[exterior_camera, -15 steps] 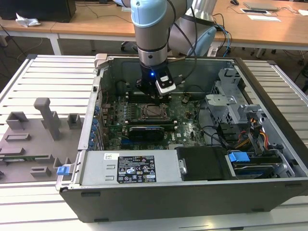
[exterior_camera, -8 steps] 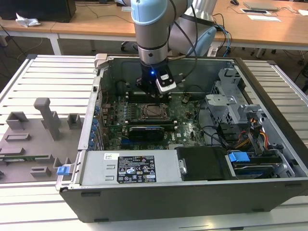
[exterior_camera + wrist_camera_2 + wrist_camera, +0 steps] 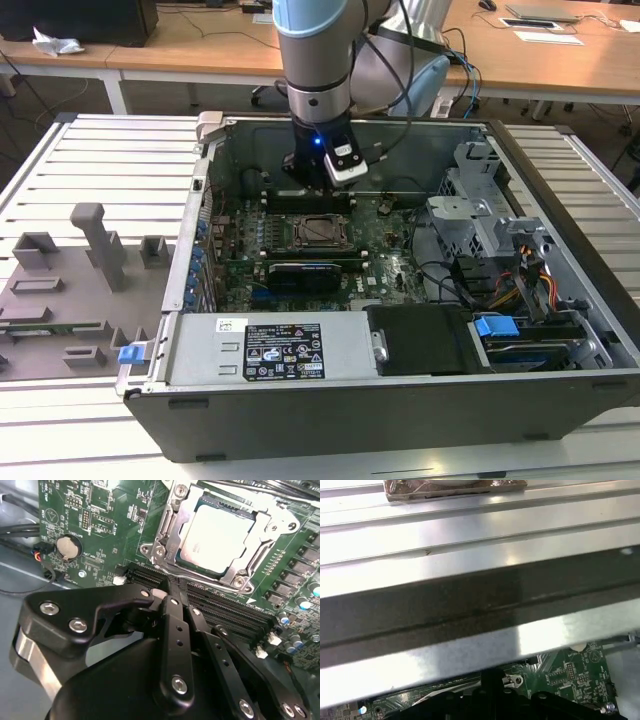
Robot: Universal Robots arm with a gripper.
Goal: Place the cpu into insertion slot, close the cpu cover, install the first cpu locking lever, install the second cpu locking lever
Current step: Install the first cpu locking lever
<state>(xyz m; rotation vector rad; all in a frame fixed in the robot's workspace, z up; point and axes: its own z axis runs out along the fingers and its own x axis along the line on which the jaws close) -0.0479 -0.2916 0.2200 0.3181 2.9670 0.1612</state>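
The cpu [image 3: 215, 535] lies silver face up in the insertion slot [image 3: 150, 550] on the green motherboard. The grey metal cpu cover [image 3: 172, 525] lies flat around it, framing the chip. A thin wire lever [image 3: 200, 576] runs along the socket's side nearest my gripper. My gripper [image 3: 175, 592] hovers just beside that side, its black fingers [image 3: 172, 630] shut together with nothing between them. In the exterior view the gripper [image 3: 312, 185] hangs inside the open computer case, just behind the cpu [image 3: 320, 230]. The first wrist view shows its dark body [image 3: 490, 702] below the case wall.
Long black memory slots [image 3: 225, 612] lie between gripper and socket. A coin cell [image 3: 67, 546] sits on the board. A black expansion card [image 3: 305, 272], power supply [image 3: 270, 350] and drive cage [image 3: 480, 215] crowd the case. A grey fixture tray [image 3: 70, 290] lies at the exterior view's left.
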